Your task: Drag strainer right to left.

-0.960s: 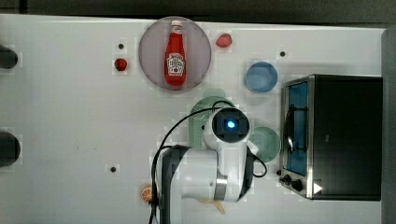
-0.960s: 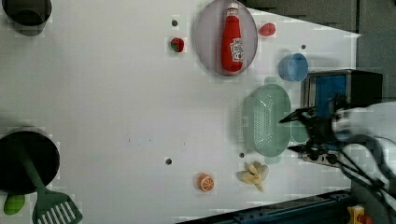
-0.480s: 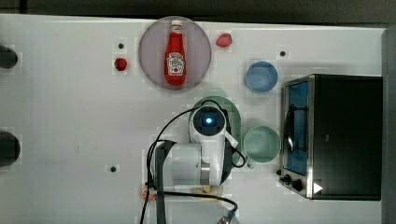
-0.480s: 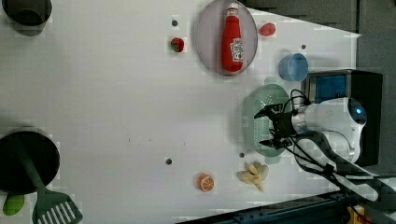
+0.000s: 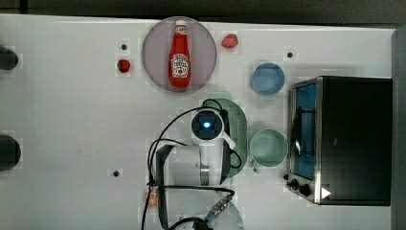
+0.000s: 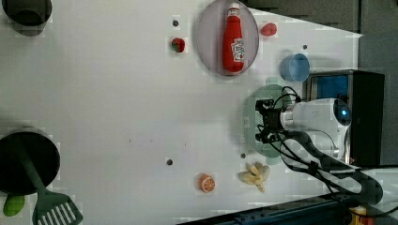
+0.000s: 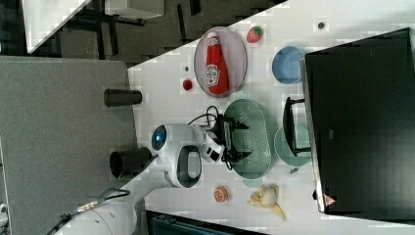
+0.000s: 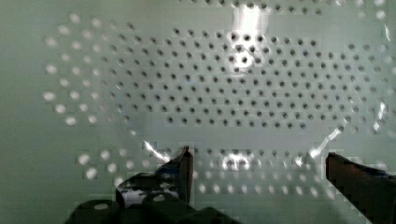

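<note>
The strainer (image 5: 239, 128) is a pale green oval colander lying beside the toaster oven, partly hidden under my arm in the top view. Its wide rim and perforated bowl show in the right view (image 7: 259, 117) and the left view (image 6: 248, 130). My gripper (image 7: 240, 140) hangs open over the strainer's bowl, its two fingers spread along the bowl's length. In the wrist view the perforated floor of the strainer (image 8: 243, 84) lies close below the open gripper (image 8: 259, 158), with nothing between the fingertips (image 8: 184, 165).
A black toaster oven (image 5: 349, 139) stands on the top view's right of the strainer, with a green mug (image 5: 268, 148) and a blue bowl (image 5: 268, 78) between them. A ketchup bottle (image 5: 180, 52) lies on a round plate. A banana (image 6: 256, 174) and an orange slice (image 6: 206, 183) lie near the table's edge.
My arm has swung toward the top view's left, from over the strainer's right part to farther left over it, and the gripper has come down close to the bowl. The strainer has not moved.
</note>
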Robot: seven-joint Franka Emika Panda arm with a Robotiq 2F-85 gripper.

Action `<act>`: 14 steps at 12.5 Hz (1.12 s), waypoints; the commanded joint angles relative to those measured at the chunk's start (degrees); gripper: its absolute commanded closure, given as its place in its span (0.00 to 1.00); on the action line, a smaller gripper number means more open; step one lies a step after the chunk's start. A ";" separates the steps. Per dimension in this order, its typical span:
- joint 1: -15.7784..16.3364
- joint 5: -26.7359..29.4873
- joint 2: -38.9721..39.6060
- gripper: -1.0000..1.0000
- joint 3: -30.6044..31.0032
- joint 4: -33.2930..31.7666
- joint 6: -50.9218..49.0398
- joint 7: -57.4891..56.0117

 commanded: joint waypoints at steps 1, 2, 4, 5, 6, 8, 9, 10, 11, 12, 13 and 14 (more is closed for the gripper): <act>2.23 0.90 -2.85 0.00 0.96 -0.73 0.28 5.03; 2.89 0.92 -2.83 0.00 1.13 -0.64 0.29 5.18; 4.47 1.71 -2.84 0.00 1.62 -0.51 0.21 6.17; 5.49 1.75 -2.83 0.00 1.86 -0.48 0.21 6.18; 6.49 1.81 -2.78 0.00 2.03 -0.49 0.19 6.58; 8.57 1.90 -2.73 0.00 2.47 -0.43 0.19 10.15; 9.65 1.91 -2.72 0.00 2.83 -0.31 0.20 12.81; 10.73 1.91 -2.72 0.00 3.27 -0.26 0.19 15.47; 11.71 1.91 -2.71 0.00 3.78 -0.15 0.20 18.21; 12.72 1.92 -2.69 0.00 4.35 0.25 0.19 20.45; 13.71 1.92 -2.66 0.00 4.84 0.50 0.16 22.25; 14.69 1.92 -2.62 0.00 5.30 0.72 0.15 23.77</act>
